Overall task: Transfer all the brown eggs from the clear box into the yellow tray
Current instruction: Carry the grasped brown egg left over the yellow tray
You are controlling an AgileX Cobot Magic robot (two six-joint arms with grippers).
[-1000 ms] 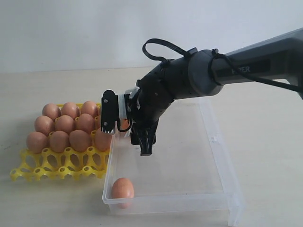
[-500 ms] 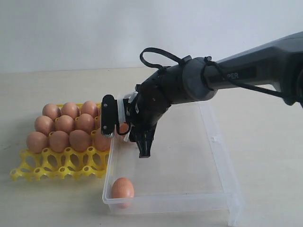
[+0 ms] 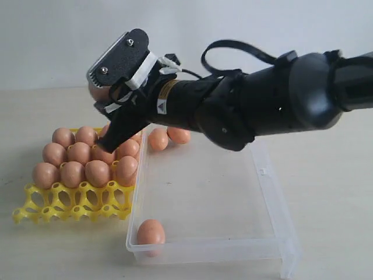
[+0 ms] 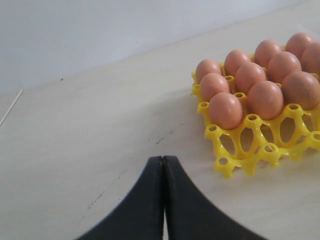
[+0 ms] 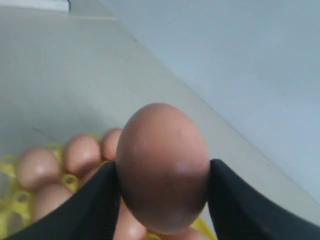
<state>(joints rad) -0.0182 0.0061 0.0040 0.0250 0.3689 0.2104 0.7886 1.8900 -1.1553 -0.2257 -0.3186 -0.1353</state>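
Observation:
My right gripper (image 3: 108, 96) is shut on a brown egg (image 5: 162, 160), whose edge peeks out between the fingers (image 3: 97, 92), and holds it in the air above the yellow tray (image 3: 64, 204). Several brown eggs (image 3: 78, 153) fill the tray's back rows, while its front cups are open. In the clear box (image 3: 280, 204), one egg (image 3: 151, 232) lies at the near left corner and two more (image 3: 158, 139) at the far end. My left gripper (image 4: 163, 160) is shut and empty, low over the bare table beside the tray (image 4: 250, 150).
The right arm (image 3: 268, 108) stretches from the right across the far end of the box. Its cable loops (image 3: 233, 49) above the wrist. Pale table (image 3: 332, 169) surrounds the box and tray, with a plain wall behind.
The right gripper closed on an egg at the box's far left corner, then swung up and left with it to hang over the tray. The left gripper's earlier state is not shown.

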